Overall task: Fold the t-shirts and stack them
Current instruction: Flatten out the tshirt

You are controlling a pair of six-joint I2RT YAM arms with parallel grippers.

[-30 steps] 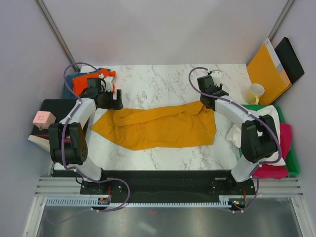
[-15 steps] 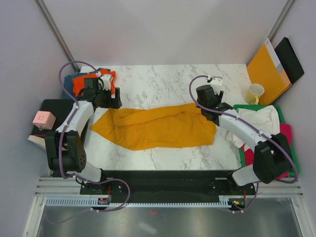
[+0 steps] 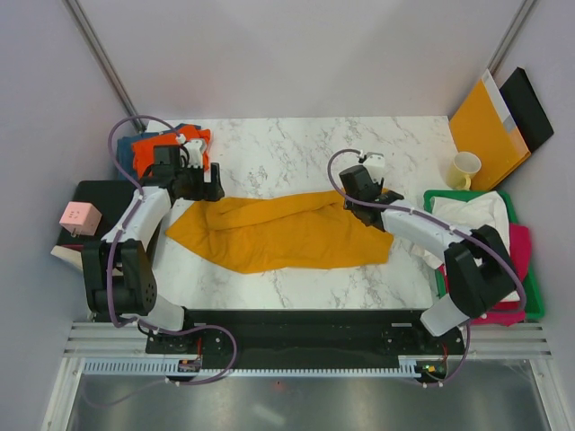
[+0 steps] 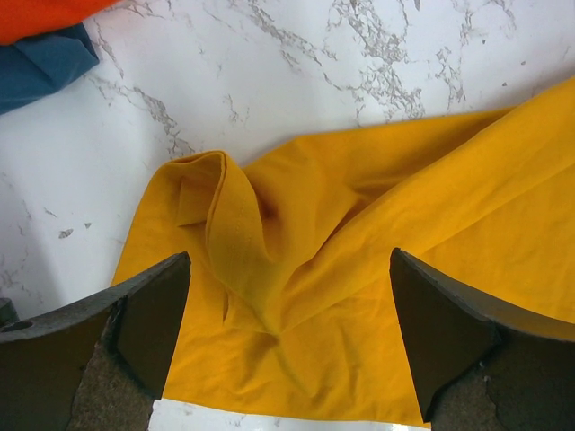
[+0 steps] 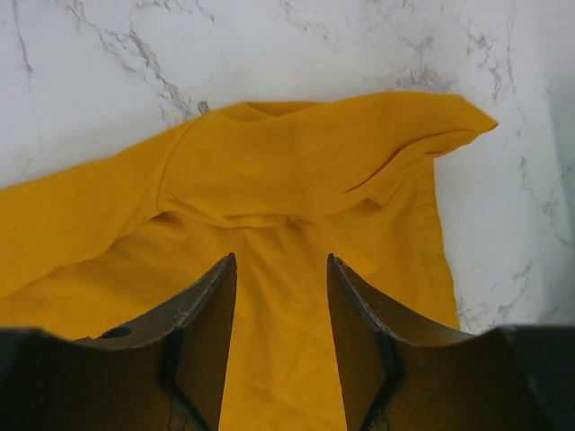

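Observation:
The mustard-yellow t-shirt lies crumpled lengthwise across the middle of the marble table. My left gripper hovers over its bunched left end, jaws wide open and empty. My right gripper is over the shirt's right end, jaws open a little with only flat cloth below them. An orange t-shirt lies on a teal-blue one at the back left. A white t-shirt and a magenta one lie at the right.
A green tray at the right edge holds the white and magenta shirts. A cream mug, an orange-brown envelope and a black folder stand at the back right. A pink box sits left of the table.
My right gripper has moved left and nearer, from beyond the shirt's right corner to over its right end. The left gripper has barely shifted.

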